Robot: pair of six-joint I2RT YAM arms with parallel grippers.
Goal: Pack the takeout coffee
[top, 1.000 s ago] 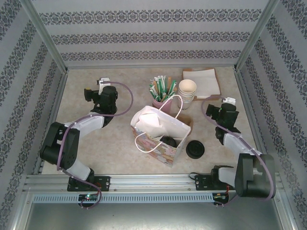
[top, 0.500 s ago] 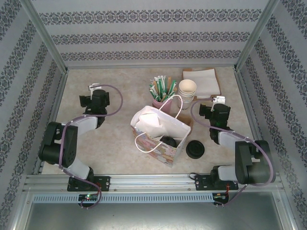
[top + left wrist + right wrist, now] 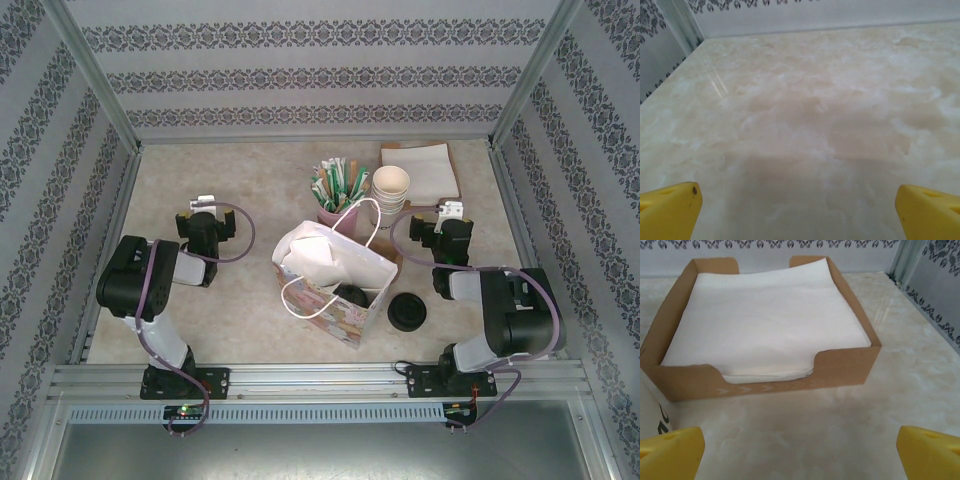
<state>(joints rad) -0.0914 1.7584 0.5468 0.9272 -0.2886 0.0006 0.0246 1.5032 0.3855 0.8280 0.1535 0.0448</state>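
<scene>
Dark takeout coffee half-hidden inside bag | left jaws spread | right jaws spread

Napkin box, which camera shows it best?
The right wrist view: the napkin box sits close in front, with its cardboard walls, front notch and white napkins plain. The top external view shows it small, from above, beside the cream cups.

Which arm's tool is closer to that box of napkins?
Right. The right tool sits just on the near side of the napkin box, facing it. The left tool is far off to the left, beyond the bag.
</scene>
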